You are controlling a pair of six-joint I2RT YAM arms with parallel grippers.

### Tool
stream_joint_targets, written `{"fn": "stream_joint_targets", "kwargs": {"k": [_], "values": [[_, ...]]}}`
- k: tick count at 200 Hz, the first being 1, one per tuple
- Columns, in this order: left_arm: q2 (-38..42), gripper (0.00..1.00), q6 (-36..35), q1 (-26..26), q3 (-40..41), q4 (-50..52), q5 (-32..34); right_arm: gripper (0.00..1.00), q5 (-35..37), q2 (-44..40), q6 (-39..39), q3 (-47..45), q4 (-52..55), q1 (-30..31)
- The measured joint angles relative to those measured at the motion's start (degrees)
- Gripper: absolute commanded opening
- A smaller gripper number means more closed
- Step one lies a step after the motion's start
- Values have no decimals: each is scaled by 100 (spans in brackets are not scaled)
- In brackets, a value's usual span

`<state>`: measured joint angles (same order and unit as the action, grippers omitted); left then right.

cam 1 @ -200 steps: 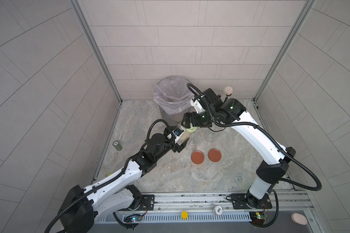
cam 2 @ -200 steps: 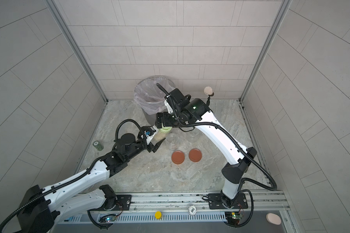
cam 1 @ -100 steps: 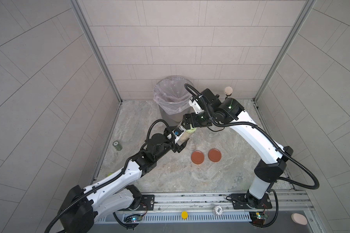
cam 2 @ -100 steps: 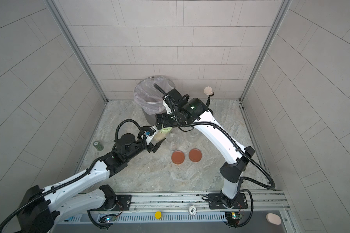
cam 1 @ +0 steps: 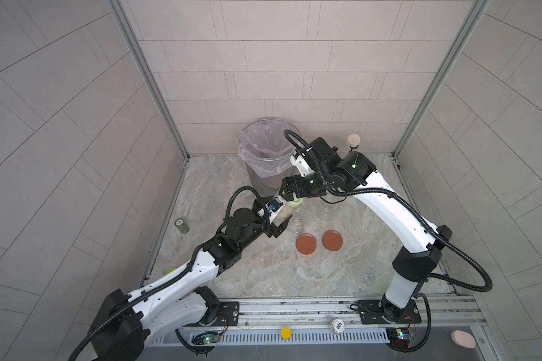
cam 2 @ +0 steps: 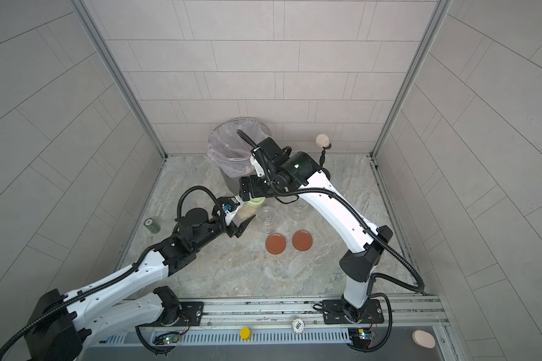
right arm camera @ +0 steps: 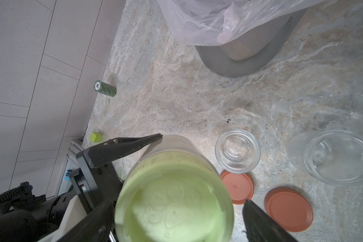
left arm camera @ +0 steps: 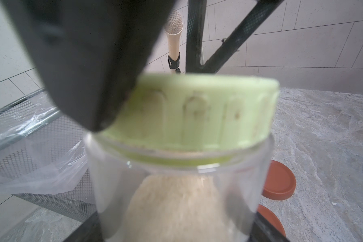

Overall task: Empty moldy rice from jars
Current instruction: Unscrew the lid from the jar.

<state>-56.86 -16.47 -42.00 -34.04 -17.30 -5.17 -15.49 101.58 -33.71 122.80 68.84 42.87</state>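
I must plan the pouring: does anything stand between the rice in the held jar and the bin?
Yes: the pale green lid is on the jar, closing in the rice. The right gripper straddles that lid. Otherwise nothing visible blocks the bin.

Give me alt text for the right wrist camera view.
A glass jar with a pale green lid, gripped by the left gripper, fills the foreground. On the marble floor beyond: two empty open jars, two rust-red lids and a plastic-lined mesh bin.
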Motion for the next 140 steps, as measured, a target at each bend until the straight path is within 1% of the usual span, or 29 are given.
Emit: {"fn": "stream_joint_targets", "kwargs": {"k": [82, 112, 140], "values": [[118, 9, 0, -2, 101, -37, -11, 88, -286, 0, -15, -122, -90, 15], [144, 8, -2, -2, 133, -37, -13, 80, -343, -2, 90, -188, -92, 15], [149, 8, 0, -2, 162, 9, -48, 77, -374, -4, 286, -256, -79, 13]]}}
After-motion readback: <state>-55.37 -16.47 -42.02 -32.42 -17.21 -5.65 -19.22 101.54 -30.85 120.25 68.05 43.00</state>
